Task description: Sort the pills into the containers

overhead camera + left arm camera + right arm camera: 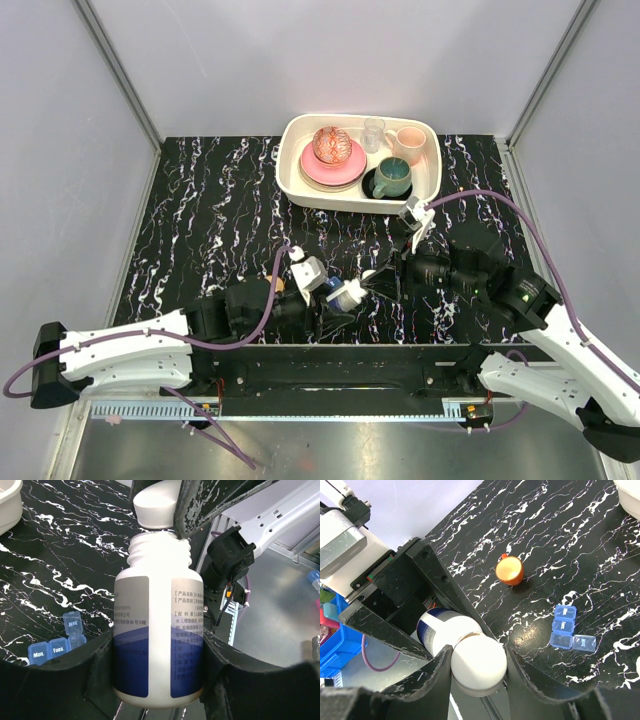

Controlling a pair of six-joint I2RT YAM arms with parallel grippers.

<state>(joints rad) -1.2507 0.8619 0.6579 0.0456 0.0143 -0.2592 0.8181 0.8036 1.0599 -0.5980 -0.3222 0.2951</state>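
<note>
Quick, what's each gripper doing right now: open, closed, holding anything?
Left gripper: closed on the white bottle.
Right gripper: closed on the white cap.

Beyond both my jaws, on the far side of the black marbled table [215, 215], stands a white tray [284, 168], closer to my right jaws than to my left jaws. In it there is a pink plate [345, 172] carrying a red patterned round thing [332, 145], then a clear glass [374, 132], a pink cup [408, 143], and a teal mug [392, 177] on a dark saucer [369, 186]. Past the table edge, at the left of my right jaws in their own view, sits a blue bin [345, 645].
</note>
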